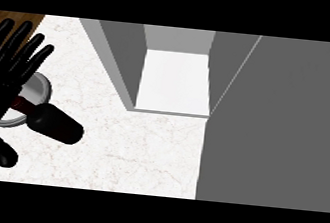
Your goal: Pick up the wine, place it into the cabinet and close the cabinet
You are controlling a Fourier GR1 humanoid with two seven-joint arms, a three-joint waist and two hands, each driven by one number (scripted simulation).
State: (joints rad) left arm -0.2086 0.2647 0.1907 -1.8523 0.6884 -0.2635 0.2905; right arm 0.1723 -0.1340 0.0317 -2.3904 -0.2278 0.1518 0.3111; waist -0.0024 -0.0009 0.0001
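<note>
The wine bottle [58, 123] is a dark shape with a reddish-brown end on the white marble counter [134, 151], at the left. My left hand [4, 75] rises at the view's left edge with its fingers straight and spread. Its palm covers the bottle's left end, and the fingers do not curl round it. The cabinet [175, 82] stands open at the middle back, showing a white inner floor between grey walls. Its grey door [278, 124] fills the right side of the view. My right hand does not show.
A white round plate [38, 87] lies behind the bottle, partly hidden by my left hand. A strip of brown wood [14, 17] shows at the top left corner. Bare counter lies between the bottle and the cabinet's front edge.
</note>
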